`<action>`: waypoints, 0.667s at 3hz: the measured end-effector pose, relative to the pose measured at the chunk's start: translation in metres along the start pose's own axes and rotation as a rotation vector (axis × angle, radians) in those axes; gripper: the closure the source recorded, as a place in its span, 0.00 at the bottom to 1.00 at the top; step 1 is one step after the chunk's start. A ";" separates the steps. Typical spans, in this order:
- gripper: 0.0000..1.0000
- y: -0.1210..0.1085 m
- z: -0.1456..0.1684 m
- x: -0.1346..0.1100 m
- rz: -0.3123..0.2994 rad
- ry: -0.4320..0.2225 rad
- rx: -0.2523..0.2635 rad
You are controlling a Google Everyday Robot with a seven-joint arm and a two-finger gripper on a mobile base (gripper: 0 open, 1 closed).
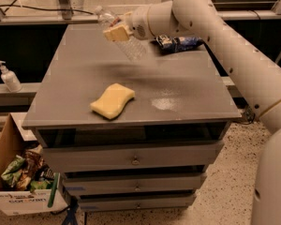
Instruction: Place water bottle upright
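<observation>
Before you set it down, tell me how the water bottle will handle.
Held tilted in the gripper above the grey table, the water bottle looks clear and seemingly empty, so it is probably light and easily tipped. Its round body would likely roll if it lands on its side. Thin plastic may flex under squeeze.

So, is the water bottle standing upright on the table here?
No, the water bottle is held tilted in the gripper, jaws shut on it, cap pointing up and to the far left, over the back of the table.
</observation>
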State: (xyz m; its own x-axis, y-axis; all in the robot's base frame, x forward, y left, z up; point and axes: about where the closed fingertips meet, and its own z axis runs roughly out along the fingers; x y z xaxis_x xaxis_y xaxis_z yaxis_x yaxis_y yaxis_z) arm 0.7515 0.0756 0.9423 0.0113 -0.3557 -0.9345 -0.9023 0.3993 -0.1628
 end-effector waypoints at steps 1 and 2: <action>1.00 0.011 -0.032 0.017 0.055 -0.079 0.047; 1.00 0.011 -0.031 0.016 0.054 -0.079 0.045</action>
State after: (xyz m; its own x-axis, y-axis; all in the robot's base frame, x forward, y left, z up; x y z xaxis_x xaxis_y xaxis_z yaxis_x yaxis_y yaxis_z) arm 0.7283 0.0485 0.9350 -0.0016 -0.2653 -0.9642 -0.8820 0.4547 -0.1237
